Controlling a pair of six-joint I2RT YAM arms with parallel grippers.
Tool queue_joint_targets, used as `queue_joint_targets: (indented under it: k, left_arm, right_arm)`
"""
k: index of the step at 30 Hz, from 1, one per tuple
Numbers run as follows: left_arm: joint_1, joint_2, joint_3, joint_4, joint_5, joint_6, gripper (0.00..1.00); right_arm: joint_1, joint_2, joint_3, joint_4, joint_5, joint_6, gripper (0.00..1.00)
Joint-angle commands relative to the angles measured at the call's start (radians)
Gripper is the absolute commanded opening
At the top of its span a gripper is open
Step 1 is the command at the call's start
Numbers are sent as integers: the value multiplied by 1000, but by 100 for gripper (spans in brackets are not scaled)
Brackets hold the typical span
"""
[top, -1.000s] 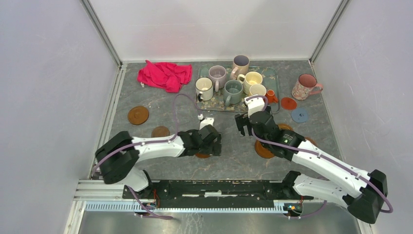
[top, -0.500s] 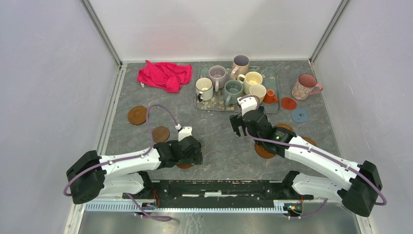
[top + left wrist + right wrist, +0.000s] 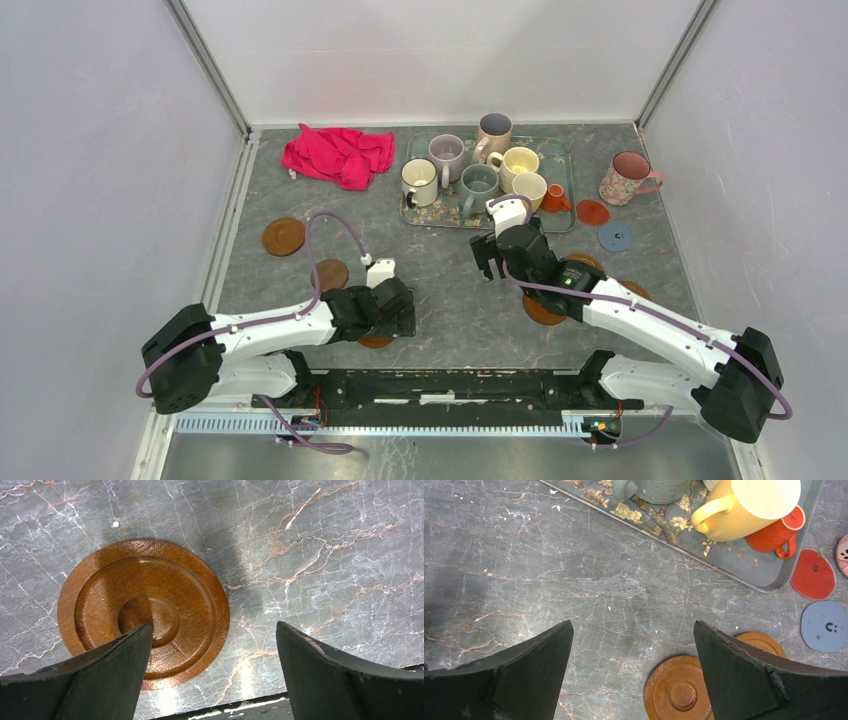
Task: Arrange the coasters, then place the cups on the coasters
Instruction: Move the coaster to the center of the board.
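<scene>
An amber-brown coaster (image 3: 143, 612) lies flat on the marble near the front edge. My left gripper (image 3: 212, 630) hangs open just above it, left fingertip over its centre; from above this coaster (image 3: 377, 340) peeks out under the gripper (image 3: 392, 312). My right gripper (image 3: 490, 258) stands open over bare marble (image 3: 633, 625), with two amber coasters (image 3: 676, 690) (image 3: 764, 642) by its right finger. Red (image 3: 592, 212) and blue (image 3: 615, 236) coasters lie to the right. Cream (image 3: 419, 182), mauve (image 3: 446, 155), grey-green (image 3: 478, 188) and yellow (image 3: 518, 163) cups and a tiny orange cup (image 3: 555, 197) stand on the tray.
The teal blossom tray (image 3: 562, 150) sits at the back centre, a pink floral cup (image 3: 628, 178) to its right, a red cloth (image 3: 340, 155) to its left. Two more coasters (image 3: 283, 237) (image 3: 330, 274) lie at the left. The metal base rail (image 3: 440, 385) runs along the near edge.
Over the last second my left gripper drew back left and toward the near edge, the amber coaster shifting with it. My right gripper edged slightly left. Both jaws stayed wide.
</scene>
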Motion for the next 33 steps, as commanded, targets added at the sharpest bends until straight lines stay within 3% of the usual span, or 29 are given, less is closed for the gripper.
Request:
queue_joint_targets:
  k: [1, 15, 23, 33]
  left_arm:
    - [-4, 48, 3, 5, 23, 4, 100]
    - [-4, 23, 106, -58, 18, 46, 100]
    - [-4, -18, 202, -98, -37, 74, 100]
    - [35, -30, 313, -84, -77, 190, 100]
  right_arm:
    - [3, -20, 40, 13, 36, 10, 98]
    - [3, -60, 21, -34, 105, 52, 98]
    - [-8, -78, -6, -126, 169, 157, 98]
    - [-131, -212, -190, -110, 18, 284, 98]
